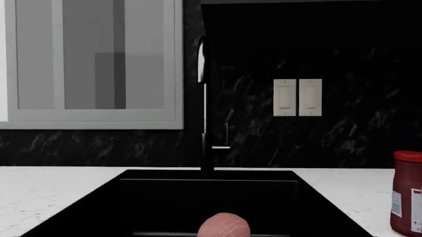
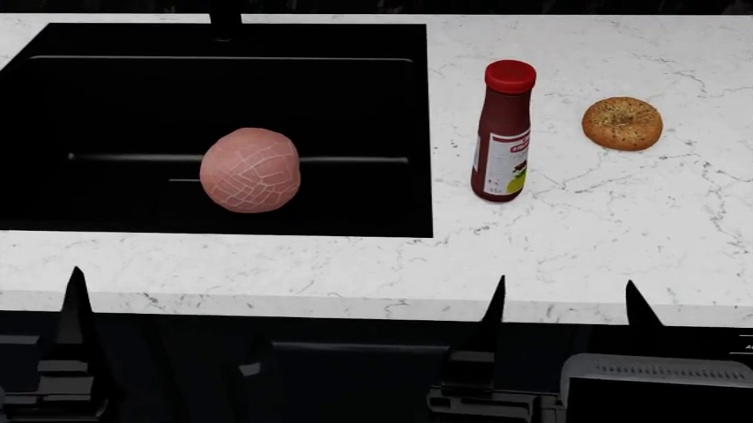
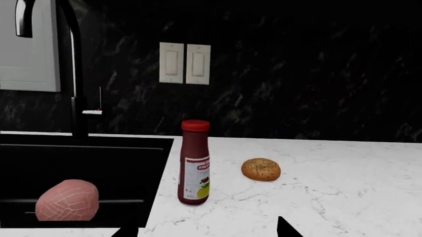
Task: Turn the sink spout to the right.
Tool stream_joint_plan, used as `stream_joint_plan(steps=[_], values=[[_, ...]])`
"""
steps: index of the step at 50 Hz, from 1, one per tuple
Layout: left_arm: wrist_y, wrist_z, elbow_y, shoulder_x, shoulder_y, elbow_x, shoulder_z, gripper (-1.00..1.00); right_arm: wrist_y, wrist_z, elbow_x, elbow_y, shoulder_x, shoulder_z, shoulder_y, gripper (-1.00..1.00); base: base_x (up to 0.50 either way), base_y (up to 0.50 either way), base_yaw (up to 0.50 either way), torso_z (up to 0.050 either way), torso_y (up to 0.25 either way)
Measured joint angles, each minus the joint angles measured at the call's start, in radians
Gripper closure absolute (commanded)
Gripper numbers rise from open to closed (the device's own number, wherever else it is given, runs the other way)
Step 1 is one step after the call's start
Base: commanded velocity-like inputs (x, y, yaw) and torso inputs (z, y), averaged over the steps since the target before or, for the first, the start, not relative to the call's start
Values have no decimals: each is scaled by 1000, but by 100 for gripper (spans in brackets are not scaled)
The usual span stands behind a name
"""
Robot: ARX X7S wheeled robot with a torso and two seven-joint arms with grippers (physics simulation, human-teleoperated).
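The sink spout (image 1: pixel 205 106) is standing upright at the far edge of the sink (image 2: pixel 353 211), untouched. A pink netted ball of meat (image 2: pixel 249 170) is lying in the basin. Both grippers are hovering near the bench (image 2: pixel 588 256) front; the right gripper (image 2: pixel 562 304) is spread wide, the left gripper (image 2: pixel 76 291) is showing too little to tell.

Bottle label: the red sauce bottle (image 2: pixel 503 132) carries a white and red label with a green patch low down; its print is too small and blurred to read in any view.
Lever marks: the small side lever (image 3: pixel 92 112) on the sink spout (image 1: pixel 205 123) shows a tiny red dot, a sign without lettering.
Wall switches: the two pale rocker plates (image 1: pixel 297 97) bear no legible marking.
Readable text: none.
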Motion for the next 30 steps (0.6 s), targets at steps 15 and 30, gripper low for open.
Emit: stream_joint_plan(steps=[15, 30], values=[[-145, -47, 118, -30, -91, -10, 5, -100, 102, 29, 5, -97, 43, 41, 65, -100, 0, 0, 0, 0, 0], [-244, -57, 169, -48, -168, -53, -11, -100, 157, 32, 19, -154, 81, 77, 103, -100, 24, 181, 0, 0, 0]])
